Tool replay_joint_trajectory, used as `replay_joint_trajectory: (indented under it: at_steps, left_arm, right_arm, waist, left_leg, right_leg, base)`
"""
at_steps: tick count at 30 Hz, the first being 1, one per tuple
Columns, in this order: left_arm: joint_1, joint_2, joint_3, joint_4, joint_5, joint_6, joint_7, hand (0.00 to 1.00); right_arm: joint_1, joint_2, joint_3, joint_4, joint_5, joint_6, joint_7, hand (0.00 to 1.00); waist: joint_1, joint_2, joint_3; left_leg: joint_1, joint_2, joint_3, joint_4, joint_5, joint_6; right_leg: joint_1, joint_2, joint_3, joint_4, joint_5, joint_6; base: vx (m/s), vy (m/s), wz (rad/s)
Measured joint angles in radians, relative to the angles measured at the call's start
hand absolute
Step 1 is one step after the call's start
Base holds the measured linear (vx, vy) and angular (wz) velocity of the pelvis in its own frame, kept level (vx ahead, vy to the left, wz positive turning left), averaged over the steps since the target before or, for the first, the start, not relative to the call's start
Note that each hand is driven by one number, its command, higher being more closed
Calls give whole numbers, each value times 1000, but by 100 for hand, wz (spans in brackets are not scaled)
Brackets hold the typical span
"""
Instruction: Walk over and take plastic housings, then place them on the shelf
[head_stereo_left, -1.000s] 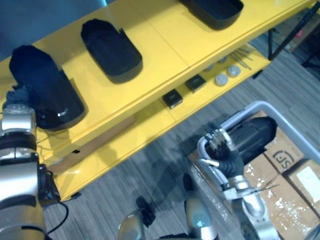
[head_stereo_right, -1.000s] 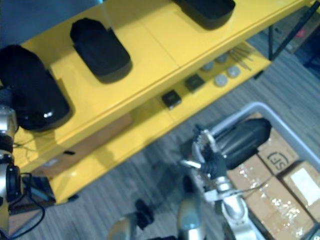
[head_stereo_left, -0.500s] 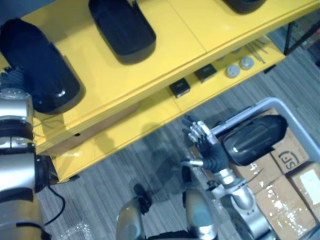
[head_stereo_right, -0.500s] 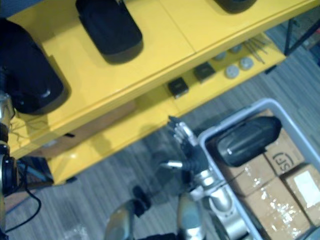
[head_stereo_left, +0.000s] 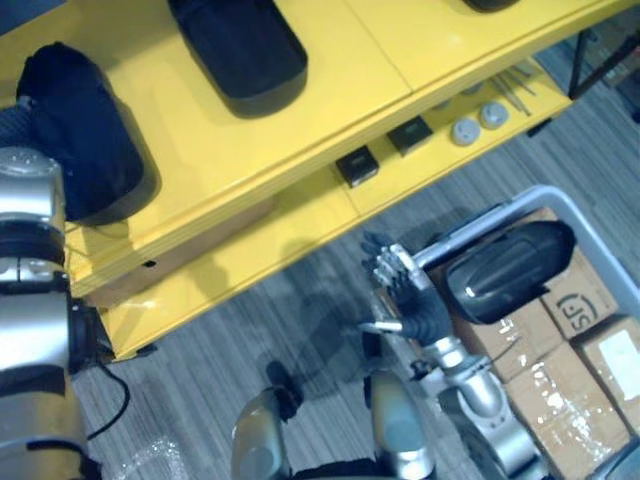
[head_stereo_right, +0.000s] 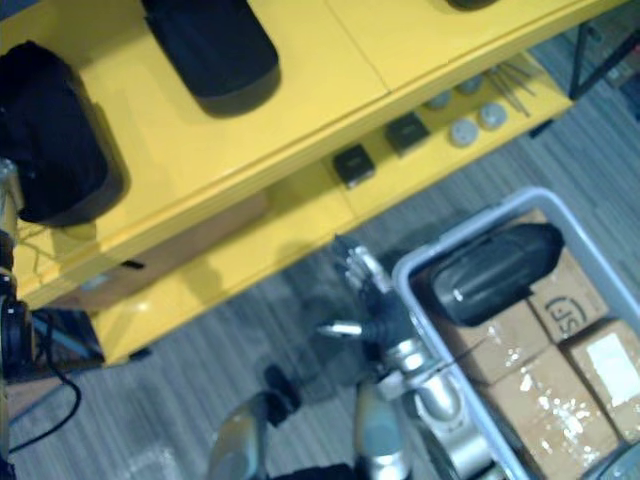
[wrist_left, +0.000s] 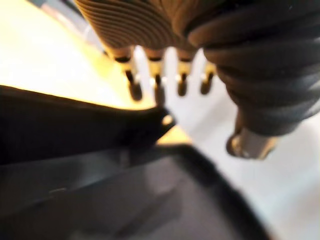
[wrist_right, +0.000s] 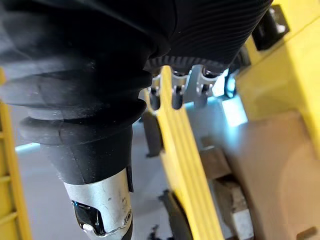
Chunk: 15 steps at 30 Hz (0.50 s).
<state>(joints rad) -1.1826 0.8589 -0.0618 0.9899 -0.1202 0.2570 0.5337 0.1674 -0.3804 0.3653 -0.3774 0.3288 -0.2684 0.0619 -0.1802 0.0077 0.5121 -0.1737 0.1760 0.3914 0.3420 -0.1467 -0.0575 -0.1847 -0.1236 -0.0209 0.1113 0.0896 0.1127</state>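
The left hand (wrist_left: 150, 30) is released, fingers straight, over the placed housing (head_stereo_left: 85, 130), which lies flat on the yellow shelf (head_stereo_left: 330, 120). The right hand (head_stereo_left: 405, 290), spread and empty, hovers by the grey bin (head_stereo_right: 590, 255), its fingers pointing away from the housing (head_stereo_left: 505, 270) inside.

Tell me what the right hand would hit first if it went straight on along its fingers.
Probably the front edge of the lower yellow shelf, near the small black box. The right hand is open and aimed at that tier. Depth is unclear, so it could pass below the edge instead.
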Motion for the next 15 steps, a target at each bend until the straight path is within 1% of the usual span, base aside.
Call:
replay_joint_trajectory:
  at_steps: [1, 3, 4, 6, 7, 9, 10, 11, 12, 13, 14, 15]
  left_arm:
    - [-3, 0, 1, -6, -1, -9, 16, 0]
    - [-9, 0, 2, -35, -30, -58, 78, 0]
    - [-13, 0, 2, -39, -30, -70, 91, 0]
    - [-31, 0, 2, -58, -29, -109, 126, 0]
    - [-39, 0, 1, -87, -28, -142, 144, 0]
    - [-39, 0, -4, -133, -28, -207, 167, 0]
    - [-35, -1, -12, -157, -28, -243, 171, 0]
    - [-31, -1, -20, -170, -27, -260, 172, 0]
    - [13, -7, -23, -218, -25, -299, 175, 0]
    - [101, -14, -18, -292, -17, -348, 189, 0]
    - [152, -23, -12, -336, -15, -366, 192, 0]
    - [261, -69, 28, -436, -9, -403, 193, 0]
  right_arm:
    - [8, 0, 0, 0, 0, -3, 4, 0]
    - [31, 4, 2, 0, 0, -26, 17, 0]
    - [36, 6, 2, 0, 0, -35, 26, 0]
    - [47, 18, 10, 0, 2, -56, 52, 0]
    - [51, 26, 13, 0, 2, -67, 77, 0]
    - [50, 35, 43, 7, -29, -99, 119, 0]
    - [39, 39, 70, 17, -63, -127, 125, 0]
    - [29, 40, 84, 25, -80, -140, 125, 0]
    - [4, 37, 124, 56, -117, -167, 115, 0]
    - [-37, 37, 168, 97, -155, -187, 87, 0]
    - [-59, 36, 186, 116, -168, -193, 70, 0]
    - [-111, 36, 212, 153, -187, -200, 33, 0]
  waist:
    - [0, 0, 0]
    - [-1, -2, -2]
    - [-1, -3, -3]
    - [-3, -6, -10]
    - [-3, -7, -25]
    - [-2, -7, -91]
    - [0, -9, -131]
    - [0, -10, -142]
    - [2, -11, -171]
    - [16, -10, -213]
    - [28, -8, -236]
    - [52, 0, -275]
  left_leg:
    - [2, 0, 1, -1, 0, 0]
    - [23, -4, 5, -15, 1, -1]
    - [35, -9, 6, -23, 2, -2]
    - [61, -14, 6, -39, 3, -4]
    - [73, -17, 5, -55, 5, -7]
    - [75, -23, 2, -78, 12, -12]
    - [83, -28, -3, -101, 20, -14]
    - [98, -30, -10, -114, 24, -15]
    - [130, -34, -24, -141, 30, -19]
    - [156, -37, -29, -166, 33, -24]
    - [161, -39, -32, -175, 35, -27]
    - [171, -45, -60, -191, 38, -29]
  right_leg:
    - [1, 0, 0, 0, 0, 0]
    - [17, 0, 2, -6, 0, 0]
    - [28, -1, 3, -12, 0, 0]
    - [56, -1, 0, -30, 1, 1]
    - [70, -2, -5, -44, 2, 1]
    - [82, -2, -13, -80, 10, 2]
    - [98, -5, -28, -103, 14, 2]
    - [119, -6, -37, -116, 15, 1]
    - [165, -12, -61, -143, 15, 1]
    - [197, -11, -70, -167, 14, 1]
    - [210, -11, -80, -178, 14, 1]
    - [234, -11, -106, -191, 12, 1]
  base:
    - [0, 0, 0]
    - [22, 6, -4]
    - [34, 15, -3]
    - [36, 13, 1]
    - [30, 0, 5]
    - [87, -8, 10]
    - [140, -17, 17]
    - [164, -22, 30]
    - [123, -11, 30]
    - [119, -13, 25]
    - [118, -26, 32]
    - [108, -31, 36]
